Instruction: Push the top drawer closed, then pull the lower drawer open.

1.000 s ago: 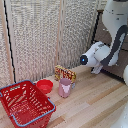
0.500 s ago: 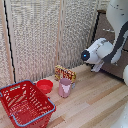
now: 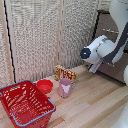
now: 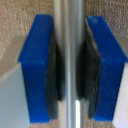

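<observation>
Blue claw [image 4: 70,62] pads [image 4: 41,65] clamp a silver bar handle [image 4: 70,50]; we cannot tell whose. Dark brown top drawer [image 3: 106,25] sits far right, behind the arm [image 3: 102,50].

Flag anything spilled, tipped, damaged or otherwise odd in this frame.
Nothing stands out. The red basket, red bowl and pink cup sit upright on the wooden floor, with no spill showing. The wrist view shows the gripper closed squarely around a silver bar handle.
</observation>
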